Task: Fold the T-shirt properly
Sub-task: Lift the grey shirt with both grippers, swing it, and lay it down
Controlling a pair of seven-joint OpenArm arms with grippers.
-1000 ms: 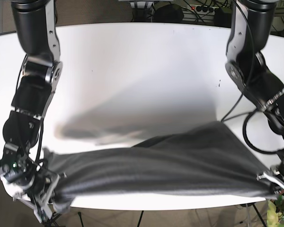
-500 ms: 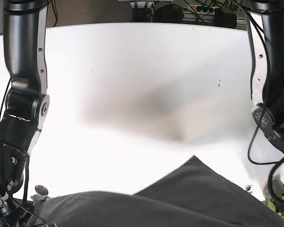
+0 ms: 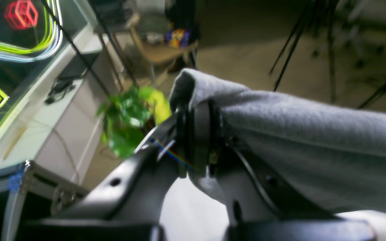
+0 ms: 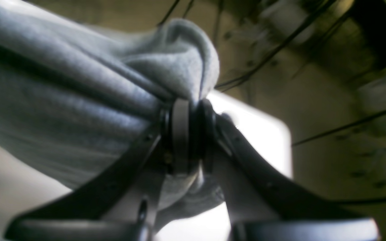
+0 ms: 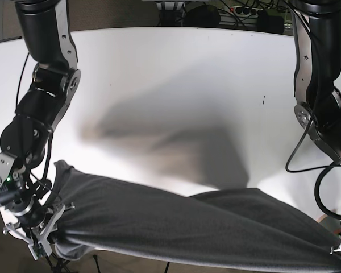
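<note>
The T-shirt (image 5: 204, 224) hangs stretched over the near edge of the worktop (image 5: 176, 85), one corner pinched tight in the left pincer (image 3: 196, 137), the other in the right pincer (image 4: 188, 134). If one corner slips out, I think the cloth would fall down.

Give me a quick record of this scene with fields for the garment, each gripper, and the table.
garment: dark grey T-shirt, stretched between both arms above the near table edge
left gripper: shut on a bunched edge of the T-shirt
right gripper: shut on the T-shirt's other bunched edge
table: white, bare in its far part, shadow of the shirt cast on it
</note>
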